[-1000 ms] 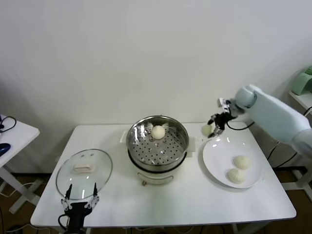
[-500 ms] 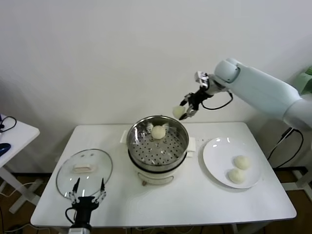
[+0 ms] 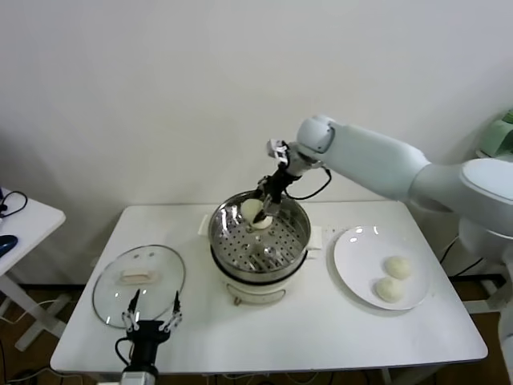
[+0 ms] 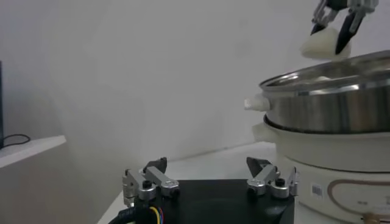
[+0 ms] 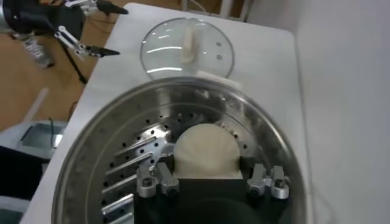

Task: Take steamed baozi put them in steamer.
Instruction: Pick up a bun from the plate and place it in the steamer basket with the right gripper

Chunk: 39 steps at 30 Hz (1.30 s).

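Observation:
My right gripper (image 3: 263, 205) is shut on one steamed baozi (image 3: 252, 210), an off-white dome, and holds it just above the back part of the steamer (image 3: 232, 241), a shiny steel basket with a perforated floor on a white cooker base. In the right wrist view the baozi (image 5: 205, 149) fills the space between the fingers and hangs over the perforated floor (image 5: 131, 158). Two more baozi (image 3: 397, 267) (image 3: 389, 289) lie on the white plate (image 3: 353, 249) to the right. My left gripper (image 3: 151, 311) stands open near the table's front left edge.
The round glass lid (image 3: 138, 281) with a white handle lies flat on the table left of the steamer, just behind the left gripper. A small white side table (image 3: 20, 216) stands at far left. A wall rises close behind the table.
The right arm has swung left, carrying the baozi from beside the plate to above the steamer. The left gripper has shifted slightly to the right.

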{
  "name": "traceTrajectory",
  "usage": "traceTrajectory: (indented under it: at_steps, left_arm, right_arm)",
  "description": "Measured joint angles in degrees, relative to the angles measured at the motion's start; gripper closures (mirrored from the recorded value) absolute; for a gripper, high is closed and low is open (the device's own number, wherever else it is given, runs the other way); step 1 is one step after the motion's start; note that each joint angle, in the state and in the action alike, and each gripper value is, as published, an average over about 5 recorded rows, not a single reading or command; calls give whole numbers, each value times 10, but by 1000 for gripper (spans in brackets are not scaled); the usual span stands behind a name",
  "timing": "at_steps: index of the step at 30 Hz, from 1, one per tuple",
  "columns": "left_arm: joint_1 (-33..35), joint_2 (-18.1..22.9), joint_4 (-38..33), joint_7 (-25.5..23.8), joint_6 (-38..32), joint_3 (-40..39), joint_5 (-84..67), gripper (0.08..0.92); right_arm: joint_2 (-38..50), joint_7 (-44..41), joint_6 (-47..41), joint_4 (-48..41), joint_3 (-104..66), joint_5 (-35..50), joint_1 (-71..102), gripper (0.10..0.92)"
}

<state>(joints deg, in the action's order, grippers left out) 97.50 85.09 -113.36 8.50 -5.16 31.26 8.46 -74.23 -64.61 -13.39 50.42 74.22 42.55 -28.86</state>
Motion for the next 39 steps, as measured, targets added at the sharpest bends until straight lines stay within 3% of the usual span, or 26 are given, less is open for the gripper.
traceTrajectory:
  at_steps: [26,32,39]
  left_arm:
    - [10,-2,-19,1,12,-1,-16,177]
    - [9,-2,-19,2,12,0,-17,177]
    - [10,-2,-19,2,11,3,-17,177]
  right_arm:
    - [-72,4,20,-59,30,-31,50,333]
    - [-75,6,24,-63,29,-35,51,222]
    - [-70,4,29,-57,29,-35,44,203]
